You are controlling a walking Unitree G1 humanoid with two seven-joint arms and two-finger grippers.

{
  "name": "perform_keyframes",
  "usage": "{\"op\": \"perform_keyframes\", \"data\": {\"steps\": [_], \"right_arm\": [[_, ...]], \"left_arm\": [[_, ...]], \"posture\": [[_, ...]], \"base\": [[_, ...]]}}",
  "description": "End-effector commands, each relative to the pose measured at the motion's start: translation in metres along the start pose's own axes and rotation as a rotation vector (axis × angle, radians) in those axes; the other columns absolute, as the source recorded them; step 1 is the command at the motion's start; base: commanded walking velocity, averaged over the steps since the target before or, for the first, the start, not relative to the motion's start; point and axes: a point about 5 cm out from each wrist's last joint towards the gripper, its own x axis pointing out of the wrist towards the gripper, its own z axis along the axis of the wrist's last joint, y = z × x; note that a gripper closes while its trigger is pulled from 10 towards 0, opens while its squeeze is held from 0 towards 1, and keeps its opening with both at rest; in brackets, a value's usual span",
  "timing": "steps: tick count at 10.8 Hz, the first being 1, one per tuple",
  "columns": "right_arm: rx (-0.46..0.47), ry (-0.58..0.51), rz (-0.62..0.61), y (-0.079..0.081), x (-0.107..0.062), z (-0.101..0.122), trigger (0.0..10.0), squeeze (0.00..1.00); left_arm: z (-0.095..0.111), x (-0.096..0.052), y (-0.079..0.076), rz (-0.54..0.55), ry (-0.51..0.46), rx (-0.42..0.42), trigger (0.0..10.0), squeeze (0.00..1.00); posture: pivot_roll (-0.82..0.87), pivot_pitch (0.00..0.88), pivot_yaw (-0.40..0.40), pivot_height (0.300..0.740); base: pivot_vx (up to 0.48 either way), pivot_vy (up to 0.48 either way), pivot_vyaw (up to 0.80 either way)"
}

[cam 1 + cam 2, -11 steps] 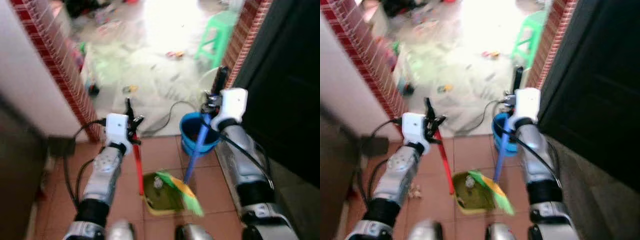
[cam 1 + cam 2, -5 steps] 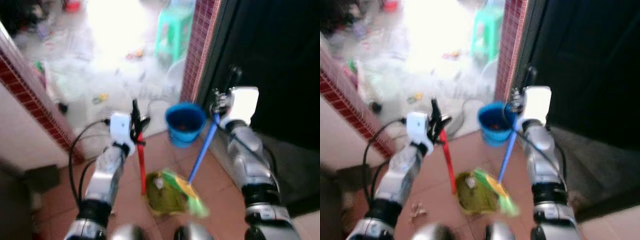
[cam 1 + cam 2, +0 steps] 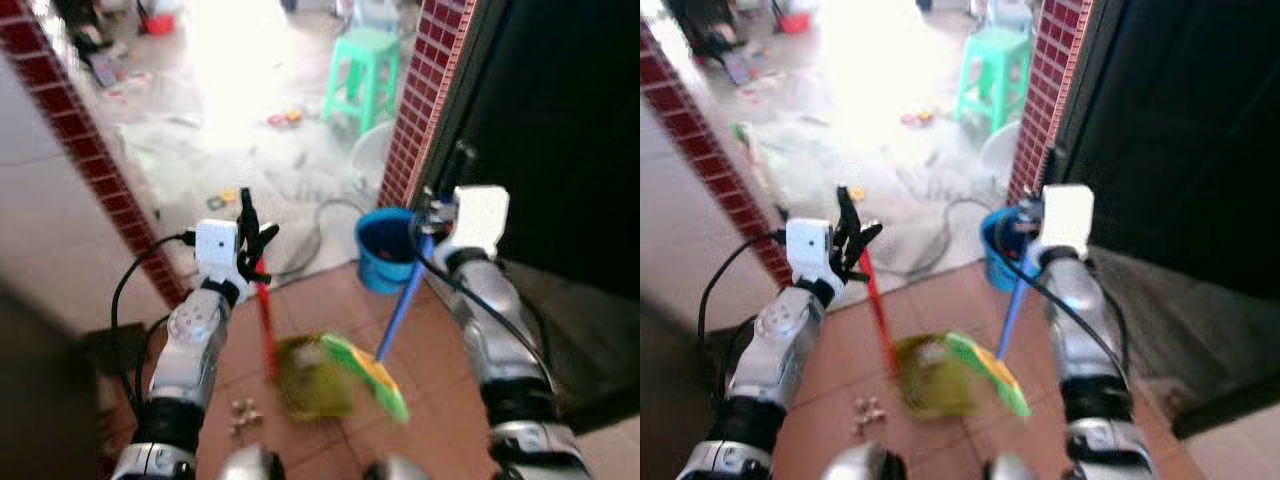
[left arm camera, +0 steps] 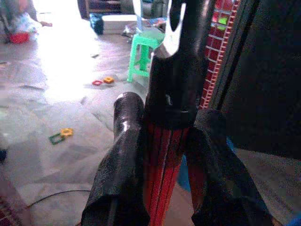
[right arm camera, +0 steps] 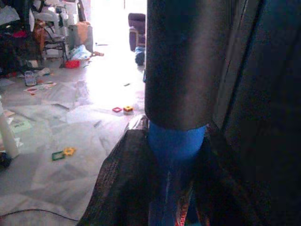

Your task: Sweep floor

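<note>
My left gripper (image 3: 252, 250) is shut on the red handle (image 4: 162, 150) of a yellow-green dustpan (image 3: 312, 378) that rests on the terracotta floor tiles between my arms. My right gripper (image 3: 430, 215) is shut on the blue handle (image 5: 175, 155) of a broom, which slants down to its green and yellow head (image 3: 372, 376) lying against the dustpan's right side. A few small scraps of debris (image 3: 242, 408) lie on the tiles left of the dustpan.
A blue bucket (image 3: 386, 250) stands by the right brick pillar (image 3: 425, 90), with a dark doorway beyond it. Another brick pillar (image 3: 95, 160) rises on the left. Ahead are a bright grey floor with scattered litter, a cable (image 3: 322, 225) and a green stool (image 3: 364, 70).
The whole picture has shifted, so the camera has moved; the stool and the left pillar stand in different places. Both grippers keep their holds. The debris left of the dustpan has come into view.
</note>
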Motion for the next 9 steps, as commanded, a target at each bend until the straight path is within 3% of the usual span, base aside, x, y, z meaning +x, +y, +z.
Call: {"op": "perform_keyframes", "data": {"steps": [1,4,6,9], "right_arm": [[-0.079,-0.050,-0.053,-0.015,0.001,0.011,10.0,0.00],[-0.144,-0.088,-0.161,-0.028,0.003,0.021,10.0,0.00],[-0.143,-0.079,-0.156,-0.024,0.004,0.017,10.0,0.00],[-0.136,-0.067,-0.138,-0.013,0.003,0.013,10.0,0.00]], "left_arm": [[0.020,0.006,-0.001,-0.013,-0.087,-0.007,10.0,0.00],[0.022,0.007,0.002,-0.014,-0.092,-0.001,10.0,0.00],[0.034,0.009,0.007,-0.010,-0.139,-0.011,10.0,0.00],[0.067,0.024,0.030,0.046,-0.226,-0.079,10.0,0.00]], "posture": [[-0.08,0.010,0.043,0.740],[-0.09,0.006,0.056,0.740],[-0.08,0.002,0.059,0.740],[-0.08,0.000,0.063,0.740]], "base": [[0.000,0.000,0.00],[0.000,0.000,0.00],[0.000,0.000,0.00],[0.000,0.000,0.00]]}}
